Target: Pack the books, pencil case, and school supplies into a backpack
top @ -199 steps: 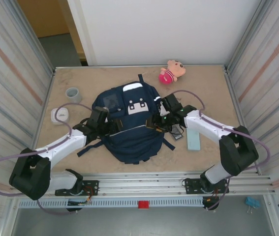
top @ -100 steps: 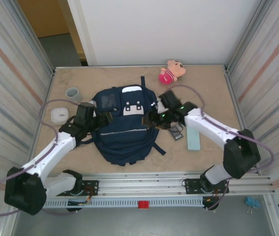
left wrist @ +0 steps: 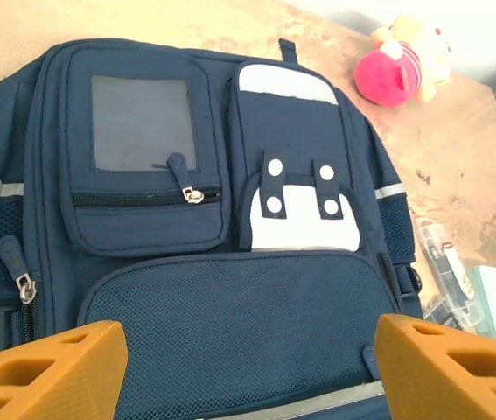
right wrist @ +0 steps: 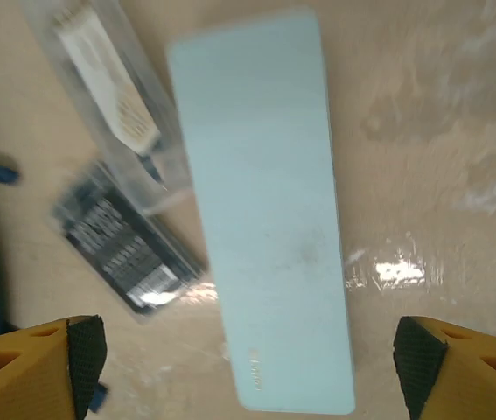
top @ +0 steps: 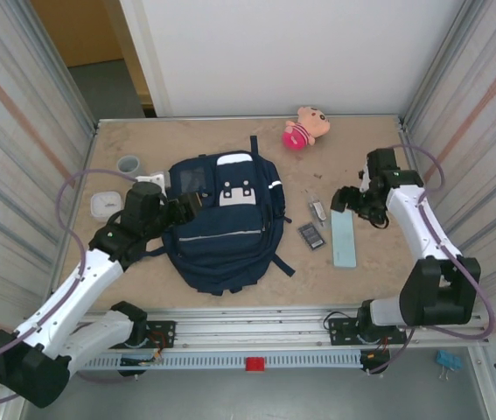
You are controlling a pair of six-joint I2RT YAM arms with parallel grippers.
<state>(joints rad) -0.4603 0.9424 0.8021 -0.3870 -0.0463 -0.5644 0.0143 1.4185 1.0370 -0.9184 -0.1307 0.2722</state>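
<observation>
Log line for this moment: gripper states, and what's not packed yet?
left gripper open, facing backpack | right gripper open, facing pencil case | pencil case, calculator, clear oblong on table, unpacked

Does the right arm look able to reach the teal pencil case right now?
Probably yes: the right gripper hangs open directly above the pencil case, and nothing lies on it, though the calculator crowds one long edge.

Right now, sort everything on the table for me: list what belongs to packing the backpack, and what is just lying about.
For the job: backpack, pale teal pencil case, dark calculator-like gadget, clear-grey oblong item.
Lying about: pink plush toy, grey cup, small white rounded object.
</observation>
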